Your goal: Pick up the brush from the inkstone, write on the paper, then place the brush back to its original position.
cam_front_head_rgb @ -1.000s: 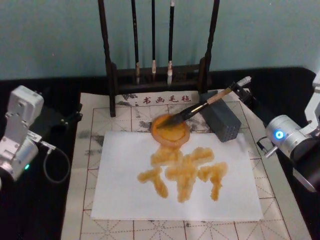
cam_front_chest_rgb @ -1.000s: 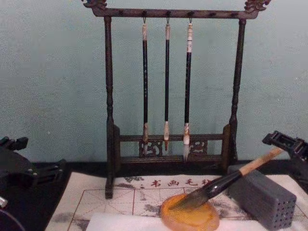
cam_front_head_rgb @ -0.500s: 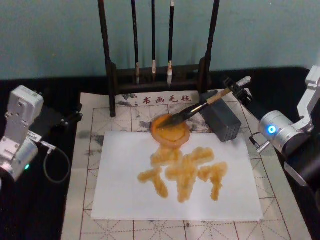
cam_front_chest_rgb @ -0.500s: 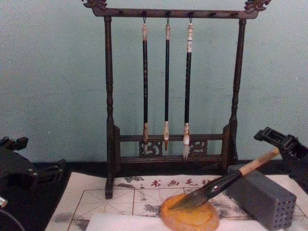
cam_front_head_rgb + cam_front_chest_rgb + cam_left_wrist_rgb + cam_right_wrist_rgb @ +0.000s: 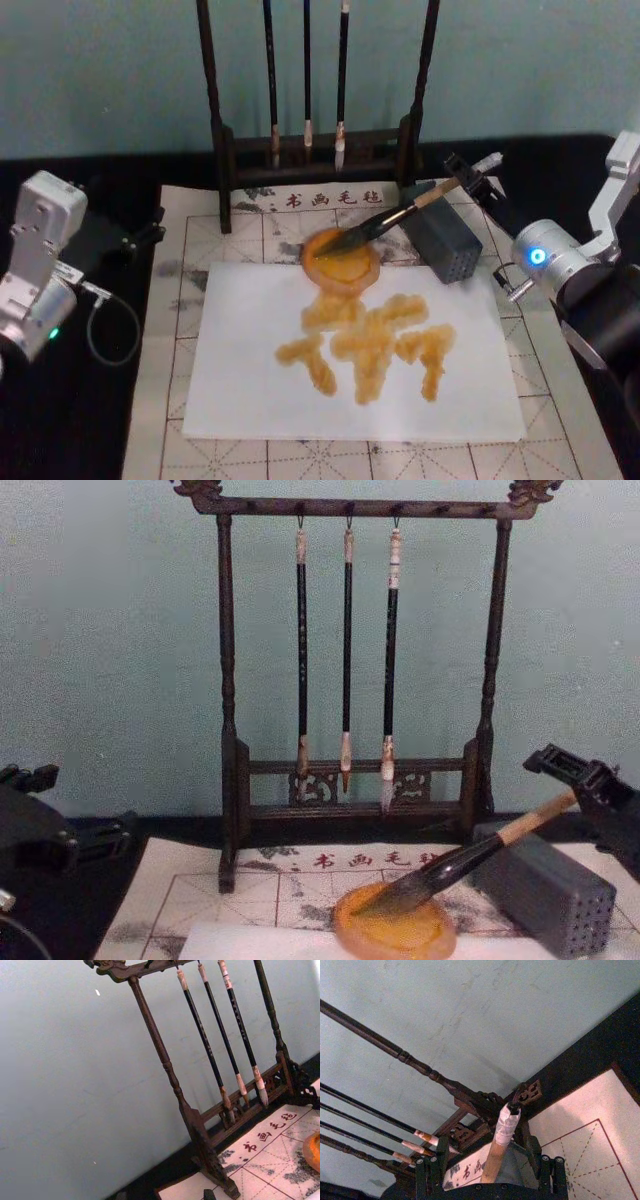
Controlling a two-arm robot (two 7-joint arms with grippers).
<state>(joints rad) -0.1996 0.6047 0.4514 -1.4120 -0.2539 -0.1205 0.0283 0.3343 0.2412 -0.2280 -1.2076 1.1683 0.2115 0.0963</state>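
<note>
The brush (image 5: 385,218) lies slanted, its dark bristles in the round orange inkstone (image 5: 340,268) and its tan handle propped over a grey block (image 5: 445,240). My right gripper (image 5: 468,178) is open at the white-capped end of the handle. In the right wrist view the handle (image 5: 497,1152) runs up between the fingers (image 5: 431,1172) with a gap on each side. From the chest the brush (image 5: 450,865) rises from the inkstone (image 5: 395,930) to the right gripper (image 5: 580,780). The white paper (image 5: 250,370) bears orange strokes. My left gripper (image 5: 120,238) is parked at the mat's left edge.
A dark wooden rack (image 5: 320,150) with three thin brushes (image 5: 347,650) hanging from it stands behind the inkstone. A beige grid mat (image 5: 180,250) lies under the paper. The black tabletop borders the mat on both sides.
My right arm and gripper have shifted left, closer in around the handle's end. The brush, inkstone and left arm have stayed put.
</note>
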